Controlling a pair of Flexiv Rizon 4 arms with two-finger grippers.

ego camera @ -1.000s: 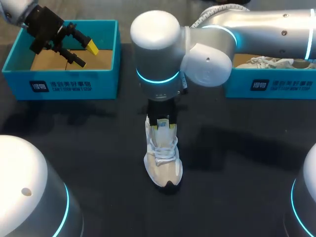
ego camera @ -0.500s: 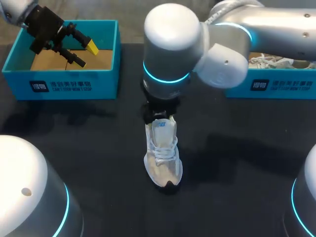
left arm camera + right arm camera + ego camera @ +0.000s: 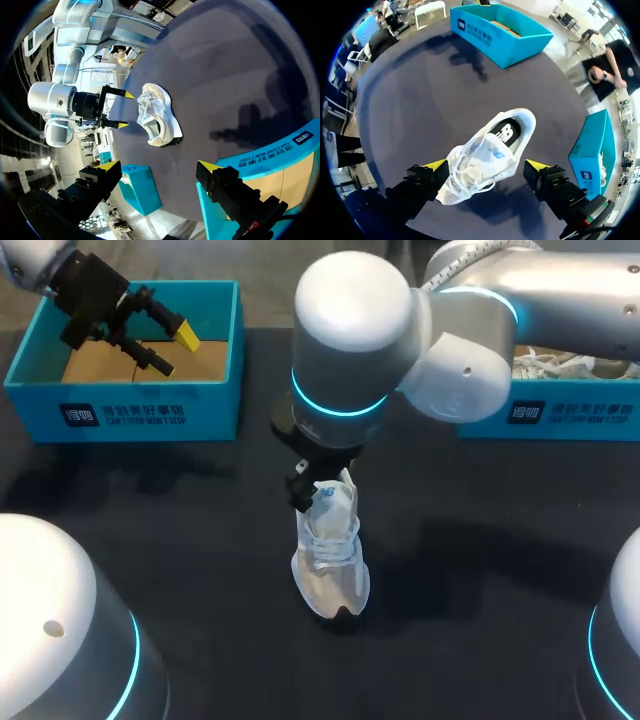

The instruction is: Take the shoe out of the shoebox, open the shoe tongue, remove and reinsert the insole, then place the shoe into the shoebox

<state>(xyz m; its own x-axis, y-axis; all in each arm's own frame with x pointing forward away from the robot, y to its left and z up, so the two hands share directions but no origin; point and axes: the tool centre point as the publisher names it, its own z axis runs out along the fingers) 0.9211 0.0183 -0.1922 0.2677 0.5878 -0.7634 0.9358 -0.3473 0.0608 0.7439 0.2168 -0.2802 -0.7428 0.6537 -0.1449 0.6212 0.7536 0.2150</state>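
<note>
Now | right hand point(image 3: 486, 165) apart, straddling shoe point(image 3: 490, 145), seemingly not touching | left hand point(image 3: 159, 167) apart over shoebox point(image 3: 120, 410)

We see white-and-beige lace-up sneaker point(image 3: 331, 562), black toe tip | teal cardboard shoebox point(image 3: 210, 412), brown floor | dark tabletop point(image 3: 200, 540) under the sneaker

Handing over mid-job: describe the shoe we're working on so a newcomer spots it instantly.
On the dark table, look between the left teal shoebox and the right teal shoebox. The white-and-beige lace-up sneaker stands there under the right gripper. Unlike the other pale shoe, which lies inside the right teal shoebox, it sits out on the tabletop.
</note>
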